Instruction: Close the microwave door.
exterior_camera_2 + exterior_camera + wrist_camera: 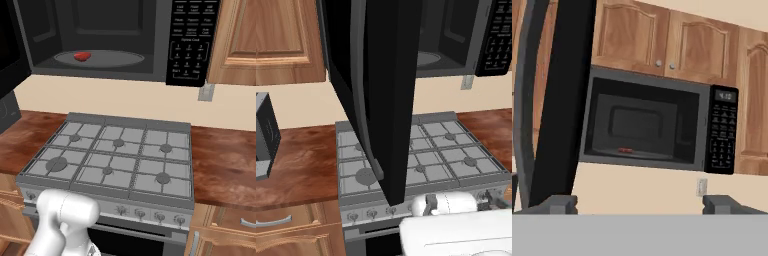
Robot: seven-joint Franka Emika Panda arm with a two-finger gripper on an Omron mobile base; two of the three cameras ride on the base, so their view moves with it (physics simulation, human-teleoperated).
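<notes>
I am holding my end effector [640,204] spread and empty, with the microwave door [562,100] standing open, edge-on and upright, to its left.

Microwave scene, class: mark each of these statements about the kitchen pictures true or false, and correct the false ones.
1. The microwave door stands wide open. True.
2. A small red thing lies on the round plate inside the microwave. True.
3. The gripper is clamped on the door's handle. False: in the hand view the two fingertips stand wide apart with nothing between them, and the door is off to the left.
4. The keypad sits on the left of the microwave's opening. False: it is on the right.
5. A pot stands on the stove. False: no pot is on the burners.
</notes>
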